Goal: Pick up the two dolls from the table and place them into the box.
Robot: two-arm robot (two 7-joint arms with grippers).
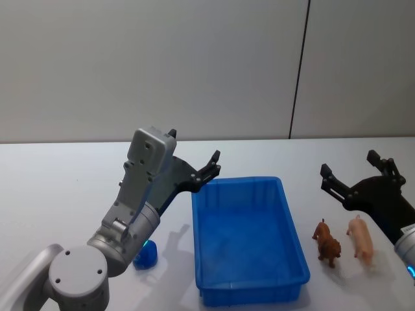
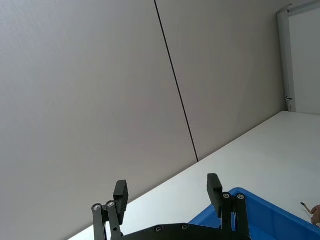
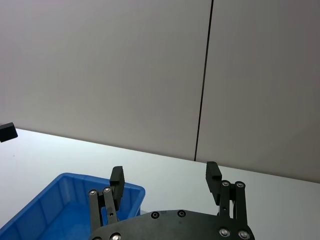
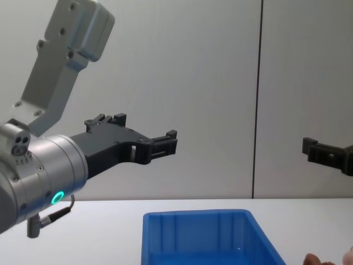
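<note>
My left gripper [image 2: 167, 186] hangs raised above the table [image 1: 65, 188], just left of the far left corner of the box [image 1: 249, 293]. Its two fingers are spread wide apart and empty, and the arm slants up from the near left toward the far right. My right gripper [image 1: 349, 163] is held over the right side of the table, just beyond the dolls, with its fingers likewise spread apart and empty. I count two dolls, both standing on the table to the right of the box, toward its near end. The brown doll [image 1: 327, 241] is the closer one to the box and the pink doll [image 1: 361, 237] is just beside it on the right, the two apart. There is one blue box, lying in the middle with its long sides running near to far. The tabletop is plain white, and behind it stands a flat grey wall [image 1: 162, 65] crossed by a single dark vertical seam [image 1: 299, 68].
</note>
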